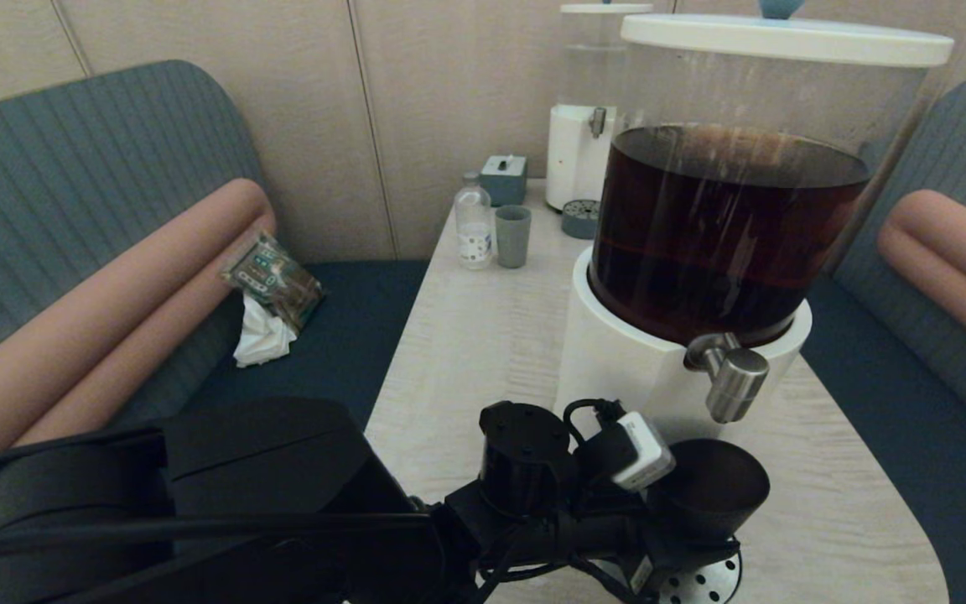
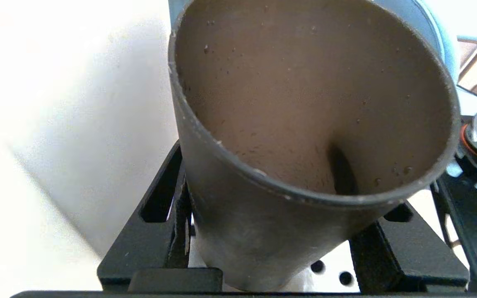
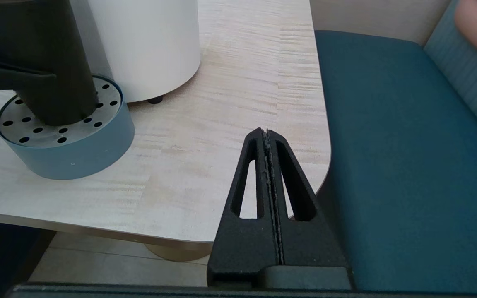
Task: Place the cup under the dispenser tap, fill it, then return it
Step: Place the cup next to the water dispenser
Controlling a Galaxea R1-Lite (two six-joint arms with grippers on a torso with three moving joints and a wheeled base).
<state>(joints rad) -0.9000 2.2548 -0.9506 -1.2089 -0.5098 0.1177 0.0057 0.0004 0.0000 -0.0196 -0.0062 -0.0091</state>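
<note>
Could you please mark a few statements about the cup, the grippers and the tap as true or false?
1. The left gripper holds the cup. True.
2. The cup stands on the perforated drip tray. True.
3. The right gripper is open. False: its fingers are pressed shut, holding nothing, near the table edge.
4. The cup is full of dark liquid. False: it looks empty inside.
5. The tap belongs to the dispenser of clear liquid. False: its liquid is dark brown.

Head view's kinda dim and warm-toned. Left wrist view is totally blown out white around the cup (image 2: 304,124), edges soft.
</note>
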